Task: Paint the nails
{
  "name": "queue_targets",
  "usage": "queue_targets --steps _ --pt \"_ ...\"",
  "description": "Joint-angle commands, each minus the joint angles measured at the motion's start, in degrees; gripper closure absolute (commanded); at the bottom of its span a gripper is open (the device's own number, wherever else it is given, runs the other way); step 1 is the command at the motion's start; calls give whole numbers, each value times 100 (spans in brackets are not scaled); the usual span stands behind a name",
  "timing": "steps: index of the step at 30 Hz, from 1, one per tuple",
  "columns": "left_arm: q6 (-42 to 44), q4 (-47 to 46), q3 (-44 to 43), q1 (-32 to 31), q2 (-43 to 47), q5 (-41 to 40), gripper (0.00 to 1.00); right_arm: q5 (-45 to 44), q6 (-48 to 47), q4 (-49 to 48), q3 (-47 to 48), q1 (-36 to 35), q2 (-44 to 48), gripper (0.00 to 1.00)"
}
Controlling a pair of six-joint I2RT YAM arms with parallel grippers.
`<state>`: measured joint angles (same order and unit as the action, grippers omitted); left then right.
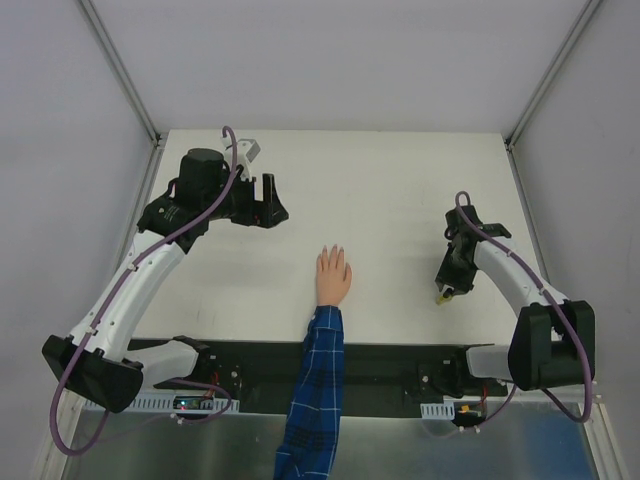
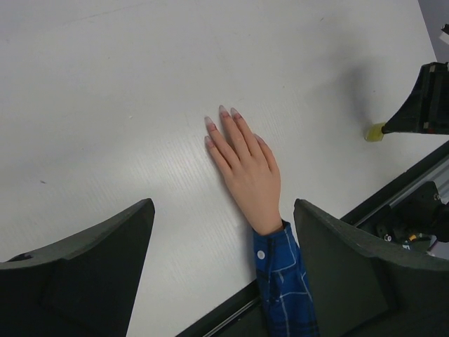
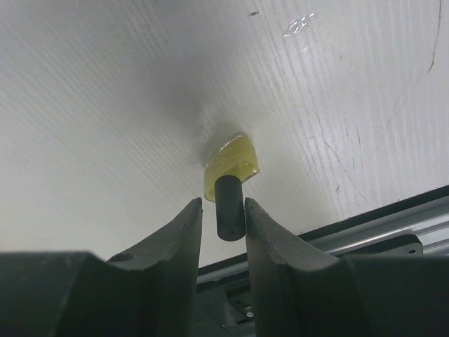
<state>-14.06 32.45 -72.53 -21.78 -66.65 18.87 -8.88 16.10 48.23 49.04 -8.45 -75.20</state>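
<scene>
The peach mannequin hand (image 1: 333,277) lies palm down mid-table, its blue plaid sleeve (image 1: 315,385) running to the near edge. Its pale pinkish nails (image 1: 331,249) point away; they also show in the left wrist view (image 2: 223,112). My left gripper (image 1: 268,203) hovers far-left of the hand, open and empty (image 2: 223,203). My right gripper (image 1: 445,288) points down at the small polish bottle (image 3: 231,163). Its jaws straddle the black cap (image 3: 229,208) with a thin gap on the left side (image 3: 222,201). The bottle stands on the table.
The white table (image 1: 400,190) is ringed by grey walls. A black rail (image 1: 400,360) with the arm bases runs along the near edge. The bottle (image 2: 375,132) and right gripper (image 2: 421,105) show at the right of the left wrist view.
</scene>
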Motion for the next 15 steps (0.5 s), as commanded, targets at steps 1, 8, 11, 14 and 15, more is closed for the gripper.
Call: queue_targets --steps 1,8,11,14,15 --pt "79 51 -261 -46 -23 55 20 -140 -98 -33 -43 27 -91 67" --pt "62 86 -244 -46 -32 169 22 -184 -343 -7 18 1 -197 90" --pt "44 86 -226 -46 -49 353 26 -132 -790 99 281 -270 -171 99" --pt "-8 86 -209 -46 -111 529 29 -27 -1378 388 852 -876 -135 100" --pt "-9 86 -209 -46 -146 738 30 140 -1547 450 1045 -1000 -153 100"
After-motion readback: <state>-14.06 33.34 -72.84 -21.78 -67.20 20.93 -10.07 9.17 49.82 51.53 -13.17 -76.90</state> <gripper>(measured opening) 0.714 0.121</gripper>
